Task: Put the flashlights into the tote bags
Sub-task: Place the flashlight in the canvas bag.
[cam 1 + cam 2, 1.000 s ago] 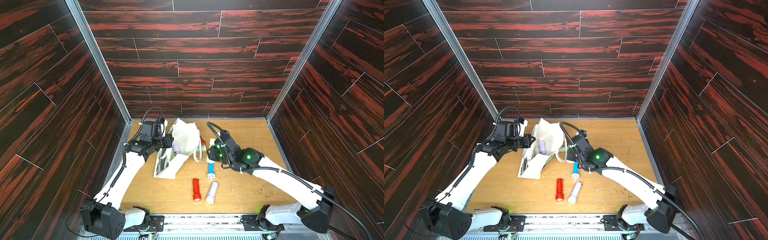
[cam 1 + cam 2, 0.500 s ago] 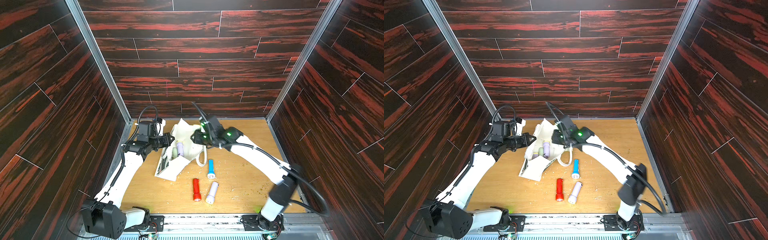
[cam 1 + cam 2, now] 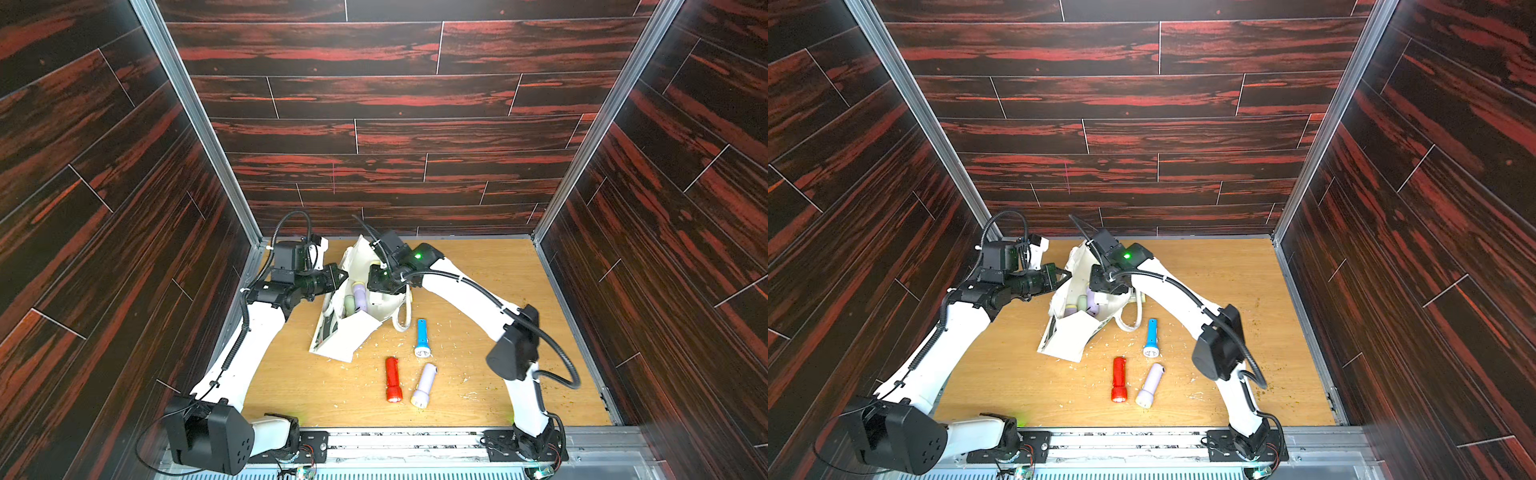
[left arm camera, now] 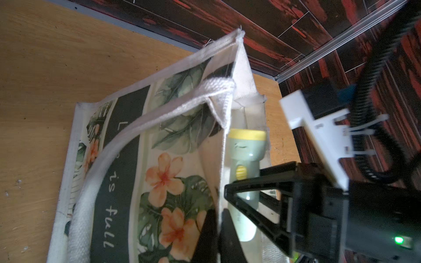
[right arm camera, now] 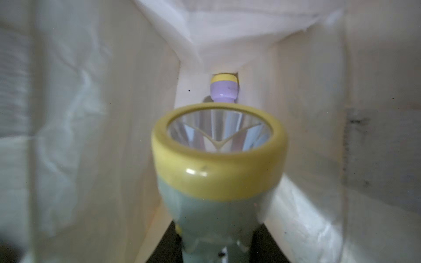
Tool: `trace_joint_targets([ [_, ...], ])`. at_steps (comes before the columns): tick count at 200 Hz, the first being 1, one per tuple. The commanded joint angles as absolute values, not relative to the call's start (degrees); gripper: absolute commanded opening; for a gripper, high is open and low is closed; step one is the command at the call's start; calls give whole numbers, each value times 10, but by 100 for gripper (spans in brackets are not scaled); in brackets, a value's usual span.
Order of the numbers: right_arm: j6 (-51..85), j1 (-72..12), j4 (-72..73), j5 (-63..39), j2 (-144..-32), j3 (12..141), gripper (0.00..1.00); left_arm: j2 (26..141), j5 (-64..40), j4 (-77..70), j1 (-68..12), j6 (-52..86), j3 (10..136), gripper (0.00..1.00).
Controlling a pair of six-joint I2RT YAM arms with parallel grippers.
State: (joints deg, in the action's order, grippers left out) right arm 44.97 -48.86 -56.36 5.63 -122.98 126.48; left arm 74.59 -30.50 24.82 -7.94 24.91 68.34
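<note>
My right claw gripping mint flashlight, long axis head-first into tote bag mouth, lilac flashlight dead ahead (left claw clamped on rim).

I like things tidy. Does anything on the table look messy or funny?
Yes. Pale crumbs lie scattered over the wooden table around the red flashlight, like a spill. The tote bag slumps with one end folded over.
</note>
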Motion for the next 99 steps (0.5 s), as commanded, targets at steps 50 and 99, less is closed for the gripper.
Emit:
trace_joint_targets([
  [50,454,-509,-626,99,-1307,1301,0,742,-330,208,-67,260,685,0],
  [99,457,-509,-634,102,-1338,1314,0,741,-330,208,-64,259,685,0],
])
